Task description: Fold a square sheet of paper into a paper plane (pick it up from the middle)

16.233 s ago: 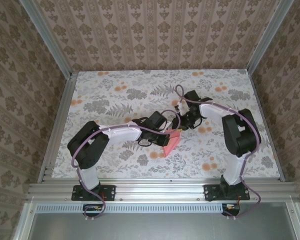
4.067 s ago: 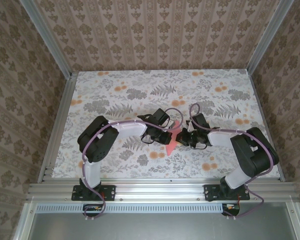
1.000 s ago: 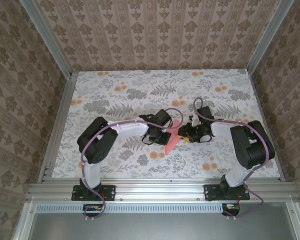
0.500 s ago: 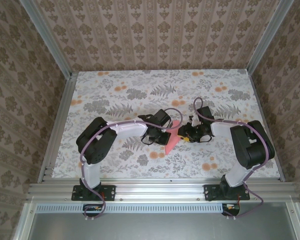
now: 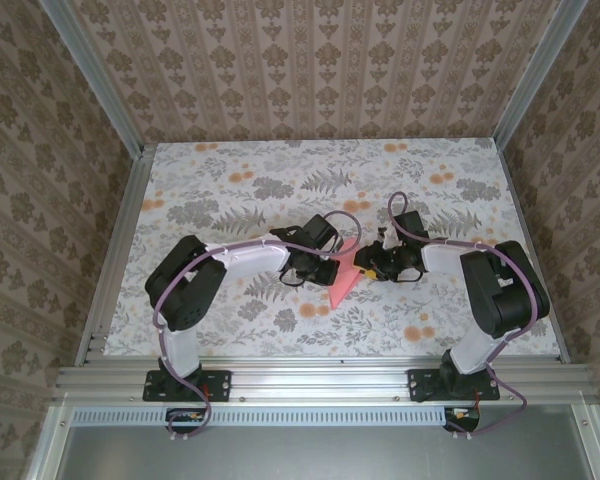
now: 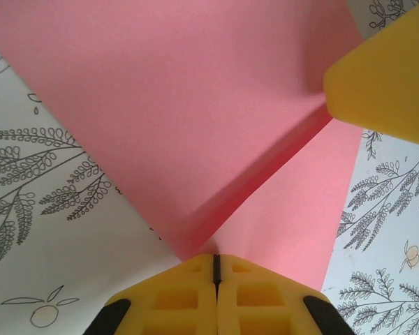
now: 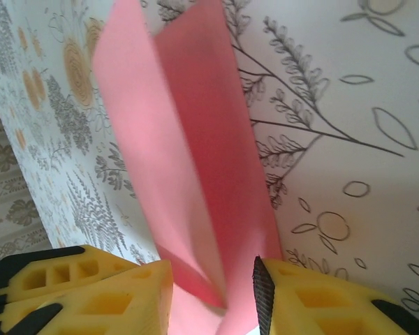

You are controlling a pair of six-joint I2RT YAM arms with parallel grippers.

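**Subject.** The paper plane, part-folded pink-red paper, sits just near of the middle of the table, its point aimed at the table's near edge. The left wrist view shows two flat panels meeting at a straight raised crease. The right wrist view shows one long flap standing up from the table surface. Whether any of the paper is lifted clear of the table cannot be told.

**Left gripper**. It is positioned just left of the table's middle. In its wrist view the jaws are pressed together with no gap, pinching the paper where the crease ends.

**Right gripper**. It is positioned just right of the table's middle, facing the left gripper. Its jaws stand partly apart and straddle the raised flap with room on either side; nothing is clamped. In the left wrist view one yellow fingertip touches the far end of the crease.

**Step in hand.** By appearance, this is a wing or body fold: the left arm anchors one end of the crease while the right arm lines up on the other.

**Next move, in judgement.** The right jaws need to close on the flap or press along the crease, keeping on the fold line. The left pinch should hold firm meanwhile.

**Risk.** A sideways pull could skew the crease or drag the thin paper out of the pinch.
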